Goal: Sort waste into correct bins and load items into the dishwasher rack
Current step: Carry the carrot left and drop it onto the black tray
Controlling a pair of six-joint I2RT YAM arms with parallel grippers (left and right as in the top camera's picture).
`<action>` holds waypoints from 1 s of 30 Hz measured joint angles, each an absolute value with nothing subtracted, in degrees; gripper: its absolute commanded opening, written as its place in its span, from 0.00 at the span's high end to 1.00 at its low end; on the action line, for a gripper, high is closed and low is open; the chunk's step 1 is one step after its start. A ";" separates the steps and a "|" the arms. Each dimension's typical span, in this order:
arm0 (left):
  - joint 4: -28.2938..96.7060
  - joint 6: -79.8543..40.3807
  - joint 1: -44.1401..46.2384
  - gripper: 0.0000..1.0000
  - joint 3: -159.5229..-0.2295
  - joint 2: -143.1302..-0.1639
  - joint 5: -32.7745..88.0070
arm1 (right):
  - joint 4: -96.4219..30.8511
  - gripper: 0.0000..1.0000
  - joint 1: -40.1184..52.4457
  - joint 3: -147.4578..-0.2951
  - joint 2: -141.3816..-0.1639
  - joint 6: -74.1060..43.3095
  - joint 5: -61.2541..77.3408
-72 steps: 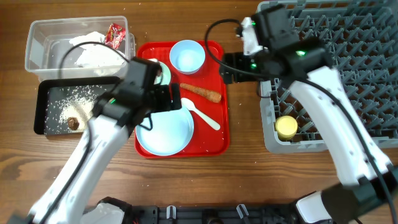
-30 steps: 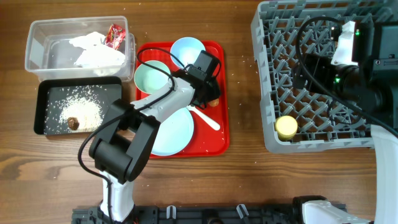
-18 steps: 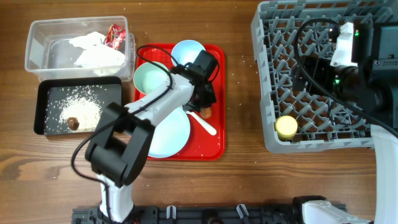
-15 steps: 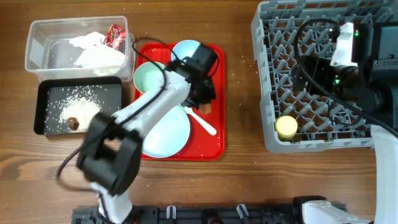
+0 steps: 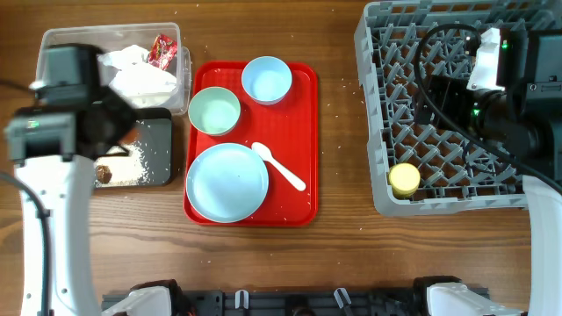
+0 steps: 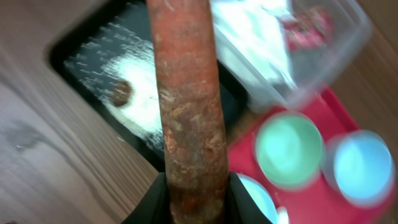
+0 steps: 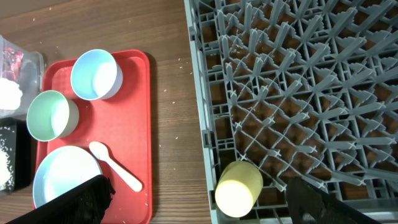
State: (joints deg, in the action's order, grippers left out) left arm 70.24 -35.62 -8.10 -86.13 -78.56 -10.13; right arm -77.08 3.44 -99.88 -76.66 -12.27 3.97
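"Holding anything, that left end effector (image 6: 193,198)?"
"Yes, it's clamped on the orange carrot piece (image 6: 186,106), hanging above the black tray (image 6: 87,46) with the rice grains (image 6: 142,102) and brown lump (image 6: 120,93)."
"And the right end effector (image 7: 198,186)?"
"Spread wide, empty, over the dishwasher rack (image 7: 298,93), near the yellow cup (image 7: 238,186) inside it."
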 measured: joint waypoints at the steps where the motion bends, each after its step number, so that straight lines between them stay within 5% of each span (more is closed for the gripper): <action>1: 69.12 -35.62 -11.44 0.96 -85.23 -79.11 -10.66 | -77.06 0.08 3.42 -99.88 -76.66 -12.27 3.97; 7: 57.89 -35.59 -23.90 0.96 -76.09 -88.31 -9.74 | -77.06 0.07 3.44 -99.88 -76.66 -12.27 3.95; 16: 46.74 -35.62 -24.93 0.90 -72.14 -105.91 -4.34 | -77.08 0.07 3.42 -99.83 -76.66 -12.27 3.97; 22: 46.02 -35.24 -24.93 0.63 -72.14 -108.51 -2.79 | -77.10 0.07 3.42 -99.83 -76.66 -12.27 3.97; 26: 47.11 -34.13 -24.93 0.36 -72.58 -108.51 -2.42 | -77.10 0.07 3.42 -99.85 -76.66 -12.27 3.97; 30: 54.78 -31.27 -24.93 0.31 -80.09 -107.81 -1.04 | -76.90 0.07 3.42 -99.83 -76.66 -12.27 3.97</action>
